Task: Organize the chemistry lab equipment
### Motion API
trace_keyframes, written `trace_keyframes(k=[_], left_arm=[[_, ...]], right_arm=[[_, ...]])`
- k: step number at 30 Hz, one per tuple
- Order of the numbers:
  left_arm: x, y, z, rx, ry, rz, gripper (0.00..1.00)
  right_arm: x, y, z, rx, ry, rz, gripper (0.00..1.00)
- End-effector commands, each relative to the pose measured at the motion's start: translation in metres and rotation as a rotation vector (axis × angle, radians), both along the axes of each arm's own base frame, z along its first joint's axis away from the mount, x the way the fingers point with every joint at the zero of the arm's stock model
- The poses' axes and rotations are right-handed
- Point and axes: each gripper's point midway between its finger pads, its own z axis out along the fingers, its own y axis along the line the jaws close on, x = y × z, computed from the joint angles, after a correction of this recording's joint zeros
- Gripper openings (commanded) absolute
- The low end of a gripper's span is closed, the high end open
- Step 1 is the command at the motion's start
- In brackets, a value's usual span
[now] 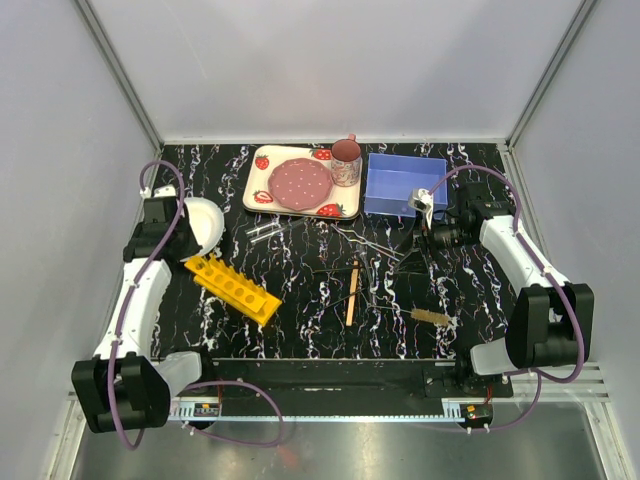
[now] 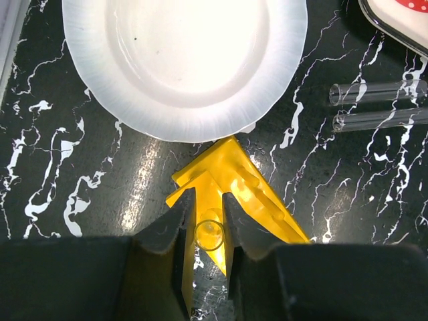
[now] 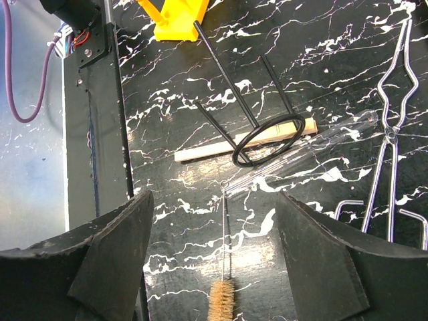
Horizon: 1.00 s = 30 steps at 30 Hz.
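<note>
Near white plate, yellow rack lies diagonal, far-left to near-right.

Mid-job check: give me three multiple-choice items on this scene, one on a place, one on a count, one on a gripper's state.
1. Where is the yellow plastic rack with round holes? A) next to the round white plate B) at the far right corner C) at the middle of the near edge
2. How many clear glass tubes lie side by side to the right of that plate? A) two B) four C) none
3. How is the right gripper? A) shut on a tube B) open, holding nothing C) shut, empty
Key: 1 A, the rack's end nearly meets the plate's rim; 2 A, two parallel tubes show in the left wrist view; 3 B, its fingers stand wide apart and grip nothing.
</note>
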Motion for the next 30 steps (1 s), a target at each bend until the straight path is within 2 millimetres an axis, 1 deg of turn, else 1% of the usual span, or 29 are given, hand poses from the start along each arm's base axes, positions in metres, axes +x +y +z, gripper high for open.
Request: trace_keyframes(k=[1,8,16,20,30], left_arm=[[0.006,0.013,0.007,0.091,-0.033,0.018,0.15],[-0.001,0.012,-0.002,0.091,-0.043,0.021,0.16],[-0.003,0.012,-0.001,0.095,-0.065,0.022,0.17],[-0.003,0.013,0.001,0.108,-0.085,0.017,0.16],[0.006,0.014,0.011,0.125,-0.150,0.008,0.16]], right_arm=[[0.006,0.002,0.012,0.027,-0.038,0.010,0.79],[0.006,0.002,0.013,0.028,-0.039,0.012,0.79],[0.006,0.001,0.013,0.028,-0.040,0.012,0.80],[0.006,0.001,0.013,0.028,-0.040,0.012,0.80],[0.005,0.001,0.013,0.029,-0.035,0.013,0.80]])
